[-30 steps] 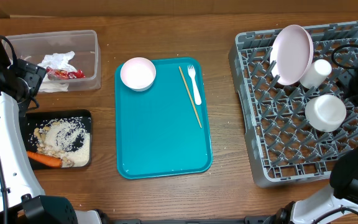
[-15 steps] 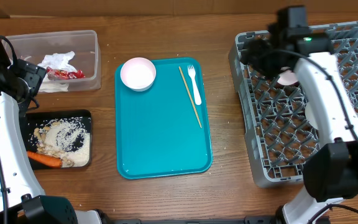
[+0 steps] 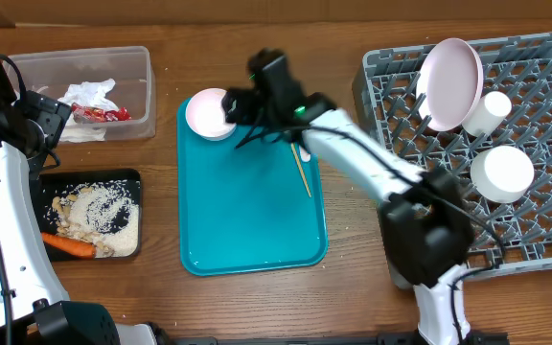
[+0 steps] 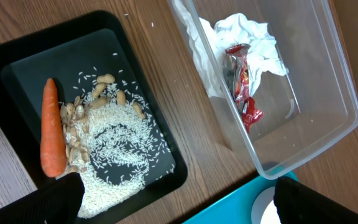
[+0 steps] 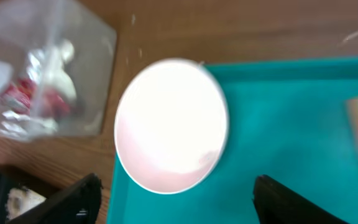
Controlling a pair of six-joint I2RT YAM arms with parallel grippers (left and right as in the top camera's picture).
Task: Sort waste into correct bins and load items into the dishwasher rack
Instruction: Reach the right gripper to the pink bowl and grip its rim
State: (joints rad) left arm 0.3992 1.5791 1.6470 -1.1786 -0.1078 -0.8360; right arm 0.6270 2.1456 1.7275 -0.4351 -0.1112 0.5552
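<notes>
With napkins (image 3: pixel 89 94) and red wrapper (image 3: pixel 101 114) in the clear tub (image 3: pixel 148 91), carrot (image 3: pixel 67 246) and scraps (image 3: pixel 99 211) in the black tray (image 3: pixel 94 175), and plate (image 3: pixel 450 83), cup (image 3: pixel 487 112) and one bowl (image 3: pixel 502 172) in the dishwasher rack (image 3: pixel 544 220) at the desk's 3 o'clock, both the left gripper (image 4: pixel 185 199) and right gripper (image 5: pixel 176 186) gape empty, the right over the last bowl (image 5: pixel 169 124) at the teal tray's (image 3: pixel 247 211) 11 o'clock, with fork (image 3: pixel 305 151) and stick (image 3: pixel 303 177) yet to load.

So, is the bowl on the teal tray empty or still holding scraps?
Empty: the bowl sits upright on the teal tray, its inside plain white, no scraps visible.

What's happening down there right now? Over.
Left tool open, empty. Right tool open, poised at white bowl on teal tray. Wooden stick nearby, not blocking.
</notes>
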